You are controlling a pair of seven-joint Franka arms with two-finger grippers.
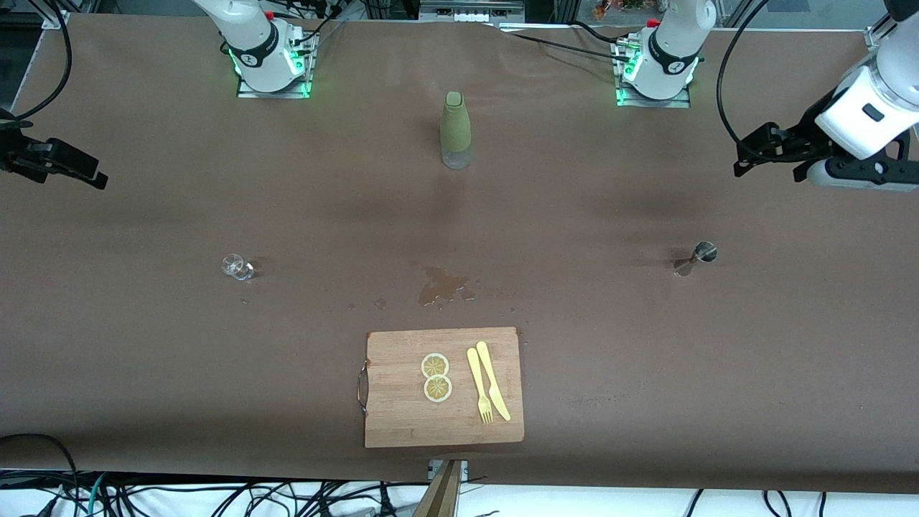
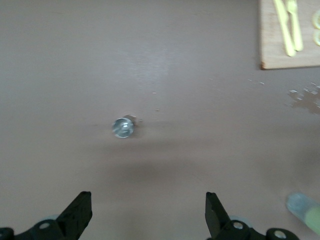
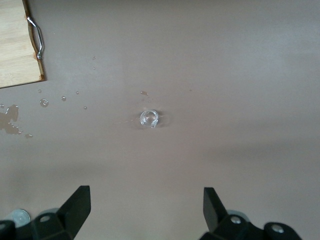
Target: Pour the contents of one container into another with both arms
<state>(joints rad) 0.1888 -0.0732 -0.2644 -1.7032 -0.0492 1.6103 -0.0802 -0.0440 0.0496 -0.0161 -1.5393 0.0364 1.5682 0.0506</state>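
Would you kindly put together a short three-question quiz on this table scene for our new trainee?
1. True or false: both the left pincer and the right pincer stand open and hold nothing.
2. What lies on the cutting board? A) a spoon B) two lemon slices, a fork and a knife C) the green bottle
3. Fill in: the small clear glass stands toward the ____ arm's end of the table, the metal jigger toward the other end.

Key: 1 true; 2 B; 3 right.
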